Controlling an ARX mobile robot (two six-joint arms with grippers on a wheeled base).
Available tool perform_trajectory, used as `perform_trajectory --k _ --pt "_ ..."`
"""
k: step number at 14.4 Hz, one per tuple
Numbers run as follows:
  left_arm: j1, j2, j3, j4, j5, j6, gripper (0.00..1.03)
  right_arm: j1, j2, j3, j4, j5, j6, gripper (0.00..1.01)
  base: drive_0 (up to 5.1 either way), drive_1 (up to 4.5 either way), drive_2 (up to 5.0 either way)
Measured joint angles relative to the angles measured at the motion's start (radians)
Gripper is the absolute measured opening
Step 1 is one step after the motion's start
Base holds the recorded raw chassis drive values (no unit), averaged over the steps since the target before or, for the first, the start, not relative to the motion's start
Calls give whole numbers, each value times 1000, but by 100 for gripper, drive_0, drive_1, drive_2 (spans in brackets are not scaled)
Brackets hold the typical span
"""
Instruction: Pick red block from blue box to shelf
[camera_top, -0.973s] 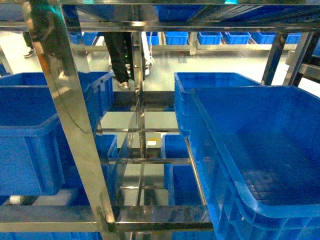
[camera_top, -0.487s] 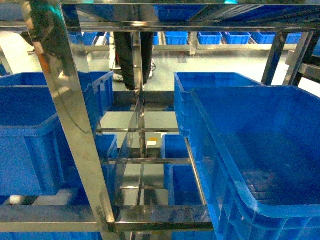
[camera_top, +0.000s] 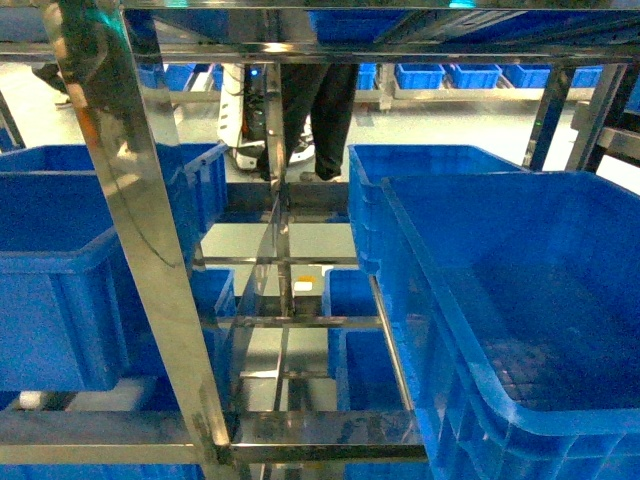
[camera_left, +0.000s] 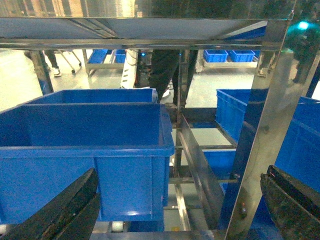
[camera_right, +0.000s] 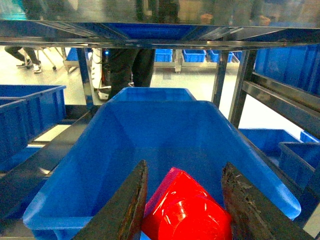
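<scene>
Left gripper (camera_left: 165, 210) black ridged fingers, right gripper (camera_right: 182, 207) worn, perhaps brownish

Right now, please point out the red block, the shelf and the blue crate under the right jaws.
red block (camera_right: 187, 212): right wrist view, on its glossy front face between the jaws.
shelf (camera_top: 140, 235): head view, on the near left steel upright.
blue crate (camera_right: 165, 132): right wrist view, on its inner back wall.

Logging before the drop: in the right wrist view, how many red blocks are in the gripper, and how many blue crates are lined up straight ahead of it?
Red block: 1, held in the right gripper
Blue crates straight ahead: 2 (near crate, far crate)
Total: 3
</scene>
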Motion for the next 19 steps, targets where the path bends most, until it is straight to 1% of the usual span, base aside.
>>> perform_trajectory --k 3,4,5,6,7,8,10,11,12,13,14,15,16,17,18,19 --pt "0 0 0 0 0 0 98 0 0 0 0 0 0 38 0 0 0" --pt "0 0 0 0 0 0 98 14 13 8 -37 44 -25 38 0 0 0" --pt "0 0 0 0 -1 0 98 61 156 22 26 150 -72 38 0 0 0" --pt "0 0 0 2 0 0 98 54 351 32 185 157 -89 38 0 0 0" --pt "0 0 0 -1 2 0 98 31 567 46 379 152 -87 38 0 0 0" --pt "0 0 0 0 -2 0 98 27 802 90 571 141 -75 38 0 0 0" --pt "0 0 0 0 1 0 98 61 1192 217 851 124 -74 38 0 0 0" --pt "0 0 0 0 0 0 98 73 1337 272 931 121 -76 49 0 0 0" --pt "0 0 0 0 0 0 98 87 1477 322 1002 131 -90 62 0 0 0" --pt "0 0 0 0 0 0 98 109 1526 325 1021 160 -104 74 0 0 0" --pt "0 0 0 0 0 0 98 142 1484 288 1023 184 -116 85 0 0 0" --pt "0 0 0 1 0 0 98 197 1360 237 1012 216 -133 98 0 0 0" --pt "0 0 0 0 0 0 98 259 1229 178 1014 244 -128 96 0 0 0" --pt "0 0 0 0 0 0 98 275 1149 115 1038 243 -85 85 0 0 0" --pt "0 0 0 0 -2 0 98 240 1088 74 987 238 -51 73 0 0 0" --pt "0 0 0 0 0 0 98 205 1035 50 938 224 -34 60 0 0 0"
